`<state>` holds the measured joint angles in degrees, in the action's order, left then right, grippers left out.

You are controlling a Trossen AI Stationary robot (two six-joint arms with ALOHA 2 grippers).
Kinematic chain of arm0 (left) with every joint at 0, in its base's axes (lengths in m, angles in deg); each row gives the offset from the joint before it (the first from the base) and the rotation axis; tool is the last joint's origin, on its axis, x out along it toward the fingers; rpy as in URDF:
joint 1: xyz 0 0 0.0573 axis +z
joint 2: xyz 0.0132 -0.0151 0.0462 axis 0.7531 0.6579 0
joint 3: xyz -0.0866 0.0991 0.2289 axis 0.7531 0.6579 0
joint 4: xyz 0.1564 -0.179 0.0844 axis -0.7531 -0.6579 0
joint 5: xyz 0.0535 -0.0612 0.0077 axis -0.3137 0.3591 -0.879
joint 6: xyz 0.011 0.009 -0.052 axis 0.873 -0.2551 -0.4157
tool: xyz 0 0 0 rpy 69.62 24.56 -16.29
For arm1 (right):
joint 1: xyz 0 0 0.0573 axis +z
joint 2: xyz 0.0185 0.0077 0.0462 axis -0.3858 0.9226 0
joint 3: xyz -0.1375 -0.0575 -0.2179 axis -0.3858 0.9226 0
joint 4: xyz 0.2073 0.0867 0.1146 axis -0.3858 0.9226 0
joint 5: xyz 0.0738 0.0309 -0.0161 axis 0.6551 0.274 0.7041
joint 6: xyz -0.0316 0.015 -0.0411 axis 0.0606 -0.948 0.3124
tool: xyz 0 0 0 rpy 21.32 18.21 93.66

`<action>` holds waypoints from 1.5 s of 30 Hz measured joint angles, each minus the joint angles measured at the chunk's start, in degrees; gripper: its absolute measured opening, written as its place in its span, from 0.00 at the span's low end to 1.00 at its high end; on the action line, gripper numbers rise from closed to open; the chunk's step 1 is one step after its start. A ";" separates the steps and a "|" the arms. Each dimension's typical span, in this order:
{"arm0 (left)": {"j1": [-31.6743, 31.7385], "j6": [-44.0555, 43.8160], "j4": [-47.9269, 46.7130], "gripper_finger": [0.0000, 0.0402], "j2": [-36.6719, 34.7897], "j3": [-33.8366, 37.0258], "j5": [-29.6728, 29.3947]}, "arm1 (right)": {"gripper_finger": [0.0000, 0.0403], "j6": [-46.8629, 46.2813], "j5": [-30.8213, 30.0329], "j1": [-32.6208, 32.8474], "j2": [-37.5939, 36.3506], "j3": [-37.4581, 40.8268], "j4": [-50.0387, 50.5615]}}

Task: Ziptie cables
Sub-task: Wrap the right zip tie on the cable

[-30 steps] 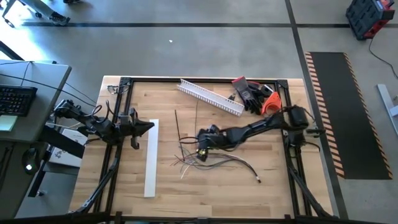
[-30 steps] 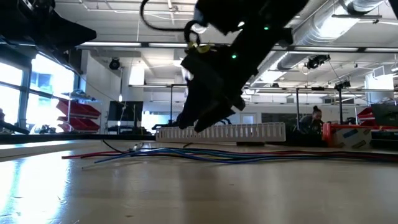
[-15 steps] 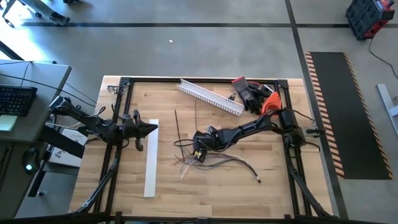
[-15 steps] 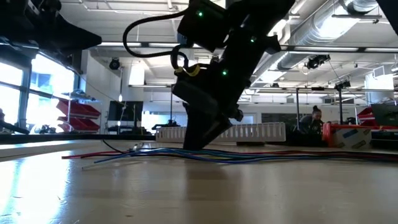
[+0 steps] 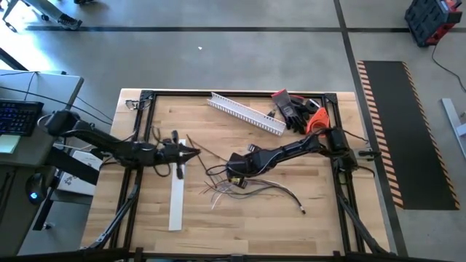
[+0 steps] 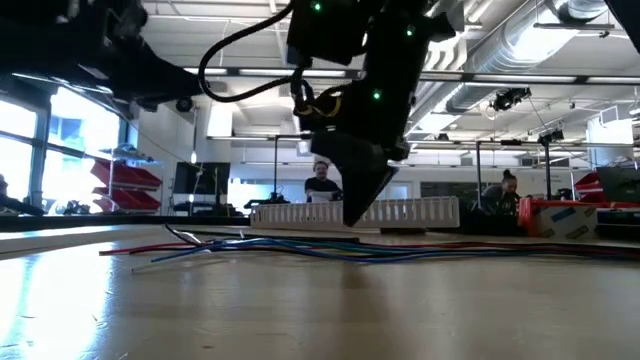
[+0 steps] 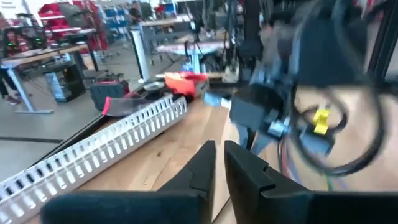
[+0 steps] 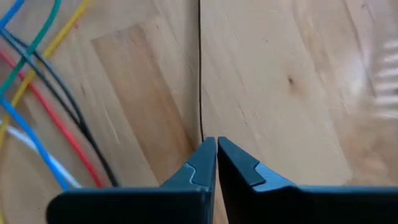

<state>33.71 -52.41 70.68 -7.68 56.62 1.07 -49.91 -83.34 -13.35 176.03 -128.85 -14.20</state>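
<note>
The cables (image 5: 244, 188) lie loose on the wooden table near its middle. They show as coloured wires in the low view (image 6: 330, 248) and the right wrist view (image 8: 43, 106). A thin black ziptie (image 5: 204, 150) runs from them toward the far left. My right gripper (image 5: 233, 169) stands over the cables' far side, pointing steeply down, shut on the ziptie (image 8: 200, 74). My left gripper (image 5: 194, 153) reaches level over the white strip's far end, its fingers (image 7: 205, 163) shut with nothing between them, short of the ziptie. My right gripper pinches the ziptie's end (image 8: 201, 135) between its two fingertips. The fingers come from above, slanting toward the table's left. The strap runs straight on ahead of the tips, close over the wood. Whether that end is clear of the table I cannot tell.
A flat white strip (image 5: 177, 191) lies left of the cables. A white slotted channel (image 5: 246, 113) lies slantwise at the far edge, with dark gloves and an orange tool (image 5: 300, 110) at the far right corner. Bare wood stretches along the near edge.
My left gripper has gone toward the table's right, out over the white strip's far end toward the ziptie. My right gripper has tipped steeper and shut on the ziptie. The strap has swung about, its free end moving toward the table's left.
</note>
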 joint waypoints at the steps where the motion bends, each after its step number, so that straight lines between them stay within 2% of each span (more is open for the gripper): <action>1: 1.20 1.14 -0.16 0.08 2.40 -1.06 1.52 | 0.00 -0.45 -0.09 0.06 -0.01 -0.49 0.86; 7: 7.31 4.32 -0.09 0.26 17.41 -8.26 13.17 | 0.00 1.08 -0.23 0.70 -0.02 -0.92 2.54; 10: 8.78 5.40 -0.06 0.32 24.41 -11.61 17.07 | 0.00 4.49 -4.31 3.02 -0.04 0.98 2.45; 15: 9.20 6.95 -0.07 0.35 33.24 -15.74 19.18 | 0.05 3.26 -9.01 6.11 -0.90 6.15 0.33; 20: 9.24 7.91 -0.13 0.35 39.50 -18.72 20.47 | 0.20 2.08 -10.99 7.97 -6.51 17.00 -13.82; 23: 9.24 8.38 -0.14 0.35 42.19 -20.28 20.48 | 0.31 2.12 -11.73 7.83 -11.42 25.95 -27.20; 26: 9.25 8.66 -0.15 0.35 43.75 -21.52 20.49 | 0.40 4.77 -11.51 6.59 -14.52 34.98 -45.31; 29: 9.26 8.85 -0.08 0.35 44.87 -22.67 20.55 | 0.45 9.47 -7.91 5.11 -14.41 42.23 -61.24; 31: 9.24 8.81 -0.08 0.35 45.52 -23.20 20.68 | 0.45 10.11 -5.78 4.27 -13.61 45.41 -67.98; 36: 9.24 7.81 -0.15 0.35 45.61 -23.37 20.68 | 0.42 11.08 -3.26 3.23 -11.77 48.33 -73.78; 45: 9.24 5.29 -0.37 0.35 45.61 -23.55 20.66 | 0.32 13.99 -2.85 1.91 -6.47 45.13 -77.01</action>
<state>42.95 -47.13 70.32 37.94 33.07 21.72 -35.91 -86.18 -11.44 169.56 -83.72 -91.20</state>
